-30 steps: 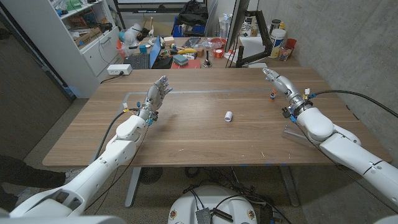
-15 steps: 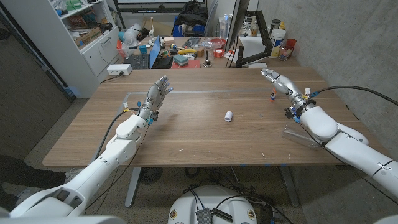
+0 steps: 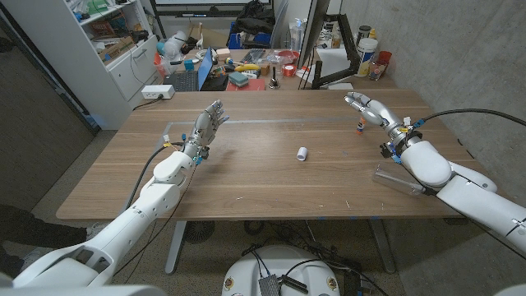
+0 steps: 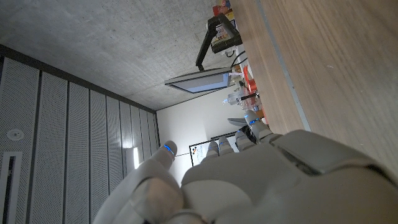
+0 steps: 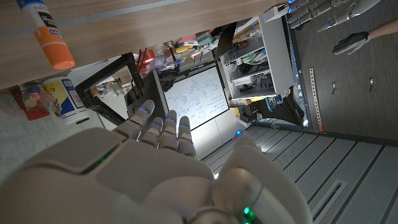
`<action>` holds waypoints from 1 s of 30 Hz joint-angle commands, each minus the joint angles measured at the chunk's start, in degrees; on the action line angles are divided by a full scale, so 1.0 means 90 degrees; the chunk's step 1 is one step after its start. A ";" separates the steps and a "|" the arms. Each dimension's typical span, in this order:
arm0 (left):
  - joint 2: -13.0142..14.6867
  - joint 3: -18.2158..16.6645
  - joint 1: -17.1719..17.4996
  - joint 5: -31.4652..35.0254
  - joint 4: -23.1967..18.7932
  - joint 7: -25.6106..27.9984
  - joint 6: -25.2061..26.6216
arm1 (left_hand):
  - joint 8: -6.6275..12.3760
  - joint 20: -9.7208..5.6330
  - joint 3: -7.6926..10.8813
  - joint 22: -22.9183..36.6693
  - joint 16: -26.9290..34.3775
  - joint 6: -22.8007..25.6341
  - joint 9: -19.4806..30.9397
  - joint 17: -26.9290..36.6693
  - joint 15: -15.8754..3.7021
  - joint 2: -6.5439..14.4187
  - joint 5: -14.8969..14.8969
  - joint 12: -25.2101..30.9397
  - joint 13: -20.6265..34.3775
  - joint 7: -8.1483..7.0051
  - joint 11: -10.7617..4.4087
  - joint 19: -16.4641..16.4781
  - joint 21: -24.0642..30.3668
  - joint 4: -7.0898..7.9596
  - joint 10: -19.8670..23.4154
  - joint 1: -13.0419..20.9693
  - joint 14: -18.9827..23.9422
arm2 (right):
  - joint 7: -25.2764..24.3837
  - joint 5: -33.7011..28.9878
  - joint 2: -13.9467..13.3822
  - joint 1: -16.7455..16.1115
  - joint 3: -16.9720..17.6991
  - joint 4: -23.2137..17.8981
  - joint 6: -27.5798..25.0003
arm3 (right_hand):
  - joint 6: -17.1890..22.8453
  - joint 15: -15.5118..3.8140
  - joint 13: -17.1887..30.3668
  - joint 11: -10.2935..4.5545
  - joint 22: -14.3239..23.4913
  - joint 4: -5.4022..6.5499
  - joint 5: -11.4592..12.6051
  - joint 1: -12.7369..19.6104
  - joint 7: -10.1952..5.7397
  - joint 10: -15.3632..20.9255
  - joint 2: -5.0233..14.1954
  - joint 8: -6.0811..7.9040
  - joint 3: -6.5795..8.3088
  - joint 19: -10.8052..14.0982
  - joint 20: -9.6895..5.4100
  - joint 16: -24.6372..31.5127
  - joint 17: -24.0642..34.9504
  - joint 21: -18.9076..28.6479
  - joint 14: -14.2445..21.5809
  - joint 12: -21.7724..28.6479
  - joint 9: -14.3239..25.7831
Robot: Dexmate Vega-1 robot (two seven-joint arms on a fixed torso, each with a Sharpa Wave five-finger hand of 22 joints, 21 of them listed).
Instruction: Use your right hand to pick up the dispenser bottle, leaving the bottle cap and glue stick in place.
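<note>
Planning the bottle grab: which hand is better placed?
Right. The bottle lies beside the right forearm; the right hand hovers open just past it, near the glue stick. The left hand is far across the table.

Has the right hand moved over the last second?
Yes, slightly. The right hand has turned a little, almost in place, near the glue stick, which stayed put.

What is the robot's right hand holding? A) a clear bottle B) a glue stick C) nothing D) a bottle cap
C: the right hand hangs over the table with its fingers stretched out and nothing in them; the glue stick stands just beside it, the cap lies mid-table, and the bottle lies by the forearm.
</note>
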 commanded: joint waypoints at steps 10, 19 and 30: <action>-0.0015 0.0031 -0.0078 -0.0004 0.0102 -0.0141 -0.0021 | 0.0043 -0.0216 0.0057 0.0011 0.0033 -0.0263 0.0033 0.0014 -0.0152 0.0464 0.0024 0.0032 0.0014 0.0016 -0.0009 -0.0567 -0.0042 -0.0007 -0.0112 -0.0034 -0.0237 | -0.0182 -0.0662 -0.0490 -0.0588 0.0401 -0.0752 -0.0850 | 0.0081 0.0002 0.0025 -0.0021 0.0022 -0.0067 0.0066 0.0114 -0.0017 0.0083 0.0023 0.0015 -0.0001 0.0066 -0.0123 0.0011 0.0010 -0.0004 0.0028 0.0029 0.0018; -0.0041 0.0031 -0.0110 -0.0031 0.0190 -0.0216 -0.0049 | 0.0042 -0.0211 0.0057 0.0012 0.0032 -0.0258 0.0034 0.0013 -0.0148 0.0461 0.0023 0.0034 0.0014 0.0020 -0.0010 -0.0560 -0.0054 -0.0008 -0.0105 -0.0035 -0.0233 | -0.0152 -0.0920 -0.0675 -0.0785 0.0551 -0.1027 -0.1232 | 0.0150 -0.0028 0.0024 -0.0053 0.0022 -0.0096 0.0071 0.0145 -0.0048 0.0142 0.0027 0.0022 0.0005 0.0107 -0.0130 0.0012 0.0010 -0.0008 0.0077 0.0040 0.0018; -0.0072 0.0045 -0.0167 -0.0043 0.0289 -0.0292 -0.0054 | 0.0040 -0.0215 0.0057 0.0013 0.0032 -0.0254 0.0034 0.0012 -0.0153 0.0459 0.0023 0.0033 0.0013 0.0016 -0.0012 -0.0552 -0.0066 -0.0010 -0.0102 -0.0036 -0.0229 | -0.0144 -0.1213 -0.0841 -0.1033 0.0748 -0.1292 -0.1564 | 0.0175 -0.0054 0.0023 -0.0072 0.0021 -0.0126 0.0079 0.0173 -0.0059 0.0181 0.0021 0.0012 0.0007 0.0148 -0.0137 0.0007 0.0009 -0.0011 0.0108 0.0043 0.0017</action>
